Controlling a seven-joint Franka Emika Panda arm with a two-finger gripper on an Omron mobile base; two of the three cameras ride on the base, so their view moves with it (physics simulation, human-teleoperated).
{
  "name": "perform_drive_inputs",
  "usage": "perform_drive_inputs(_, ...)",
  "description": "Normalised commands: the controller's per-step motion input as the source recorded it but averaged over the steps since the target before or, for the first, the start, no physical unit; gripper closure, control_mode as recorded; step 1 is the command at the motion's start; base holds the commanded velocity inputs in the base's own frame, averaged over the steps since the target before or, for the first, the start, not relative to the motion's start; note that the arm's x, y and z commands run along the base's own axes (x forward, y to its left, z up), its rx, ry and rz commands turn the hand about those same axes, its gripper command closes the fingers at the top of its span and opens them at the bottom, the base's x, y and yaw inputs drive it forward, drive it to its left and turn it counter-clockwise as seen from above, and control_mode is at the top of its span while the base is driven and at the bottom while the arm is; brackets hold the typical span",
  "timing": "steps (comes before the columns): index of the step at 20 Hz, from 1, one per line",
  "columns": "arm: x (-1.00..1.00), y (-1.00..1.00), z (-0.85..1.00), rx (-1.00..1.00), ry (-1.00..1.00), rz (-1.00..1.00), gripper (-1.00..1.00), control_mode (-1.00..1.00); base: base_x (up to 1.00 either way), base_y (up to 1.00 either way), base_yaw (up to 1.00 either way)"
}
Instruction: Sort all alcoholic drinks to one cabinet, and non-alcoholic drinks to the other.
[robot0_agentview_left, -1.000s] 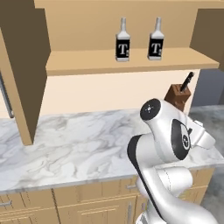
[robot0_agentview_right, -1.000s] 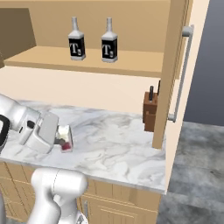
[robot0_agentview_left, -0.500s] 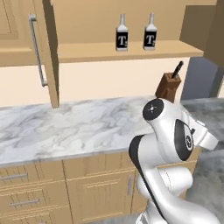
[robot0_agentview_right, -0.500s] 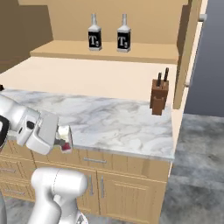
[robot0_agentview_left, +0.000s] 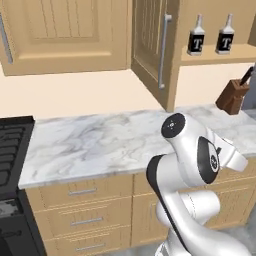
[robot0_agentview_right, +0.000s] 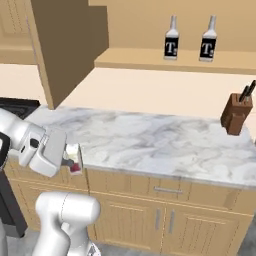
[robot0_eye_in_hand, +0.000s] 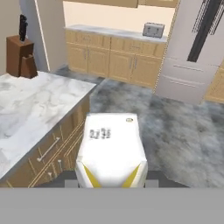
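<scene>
Both alcoholic drinks are, by the look of it, already sorted. In the left base view the wide cabinet's open door, with its grey bar handle (robot0_agentview_left: 162, 50), hangs at about twelve o'clock. The two "T" bottles (robot0_agentview_left: 196, 35) (robot0_agentview_left: 225, 34) stand upright side by side on the long shelf (robot0_agentview_left: 215, 54) of the wide cabinet at about two o'clock, with the knife block (robot0_agentview_left: 232, 95) on the marble counter (robot0_agentview_left: 100, 140) below them. What seems left is the non-alcoholic drink. In the right base view the gripper (robot0_agentview_right: 74, 162) hangs at about eight o'clock, just off the counter's front edge, its fingers spread wide around a white carton (robot0_agentview_right: 74, 152) with some red at its lower end. The carton is clear of the counter, so it is carried. In the hand view the white carton (robot0_eye_in_hand: 111, 148) sits between the fingers at six o'clock, marked with yellow stripes. Whether this carton is the soft drink is only a guess. Both bottles stand well apart from the hand, up at one o'clock, and the other cabinet would be its likely goal.
</scene>
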Motion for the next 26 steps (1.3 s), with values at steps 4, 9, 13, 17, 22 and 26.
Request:
perform_drive_inputs(4,0.0,0.0,0.0,0.0,0.0,0.0,1.0,1.0,-0.61,0.89,-0.03)
perform_drive_inputs(9,0.0,0.0,0.0,0.0,0.0,0.0,1.0,1.0,-0.3,0.92,-0.01)
perform_drive_inputs(13,0.0,0.0,0.0,0.0,0.0,0.0,1.0,1.0,0.0,1.0,0.0)
perform_drive_inputs(17,0.0,0.0,0.0,0.0,0.0,0.0,1.0,1.0,0.0,1.0,0.0)
perform_drive_inputs(22,0.0,0.0,0.0,0.0,0.0,0.0,1.0,1.0,-0.01,1.0,0.0)
perform_drive_inputs(26,0.0,0.0,0.0,0.0,0.0,0.0,1.0,1.0,0.0,1.0,-0.01)
